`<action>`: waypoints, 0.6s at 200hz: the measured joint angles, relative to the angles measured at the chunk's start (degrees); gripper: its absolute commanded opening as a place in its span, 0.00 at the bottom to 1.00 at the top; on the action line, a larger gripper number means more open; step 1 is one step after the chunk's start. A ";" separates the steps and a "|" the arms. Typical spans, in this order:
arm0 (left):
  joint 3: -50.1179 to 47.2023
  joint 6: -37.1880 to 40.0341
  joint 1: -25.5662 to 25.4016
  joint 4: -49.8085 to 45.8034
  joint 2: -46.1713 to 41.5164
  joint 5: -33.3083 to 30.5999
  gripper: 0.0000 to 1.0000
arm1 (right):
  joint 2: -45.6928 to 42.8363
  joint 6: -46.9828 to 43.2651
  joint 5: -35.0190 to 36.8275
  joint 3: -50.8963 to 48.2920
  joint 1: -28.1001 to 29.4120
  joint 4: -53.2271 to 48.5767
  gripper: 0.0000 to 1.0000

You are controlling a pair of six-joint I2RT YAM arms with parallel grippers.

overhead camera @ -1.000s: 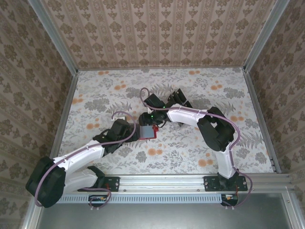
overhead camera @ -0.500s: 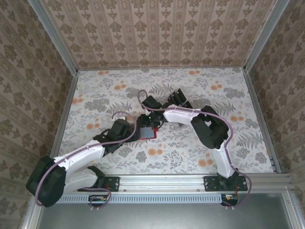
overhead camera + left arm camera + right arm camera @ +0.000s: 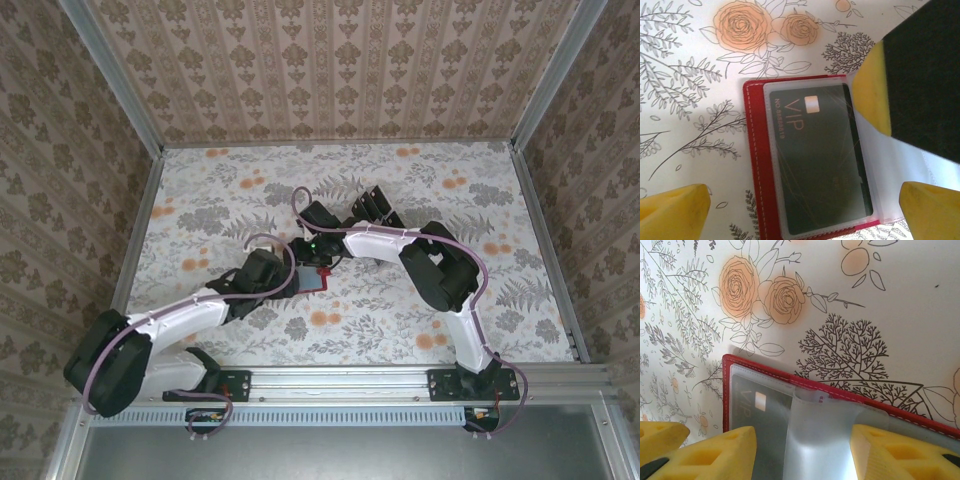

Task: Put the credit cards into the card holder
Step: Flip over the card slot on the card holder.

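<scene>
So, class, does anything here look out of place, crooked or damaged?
Nothing looks damaged. The card sits straight in the red wallet. One oddity: a clear plastic sleeve curls up between the fingers of the right gripper instead of lying flat.

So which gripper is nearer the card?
Right gripper, narrowly: its finger sits at the card's corner. The open left gripper straddles the wallet, fingers clear of the card.
</scene>
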 measured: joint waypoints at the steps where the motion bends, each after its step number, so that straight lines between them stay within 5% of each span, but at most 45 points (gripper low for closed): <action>1: 0.04 0.00 -0.02 0.04 0.07 0.00 1.00 | 0.00 0.02 0.00 0.00 0.00 0.02 0.54; 120: 3.02 1.31 -2.91 0.85 8.98 -5.55 1.00 | 0.00 1.16 -0.74 -0.90 -0.17 2.10 0.54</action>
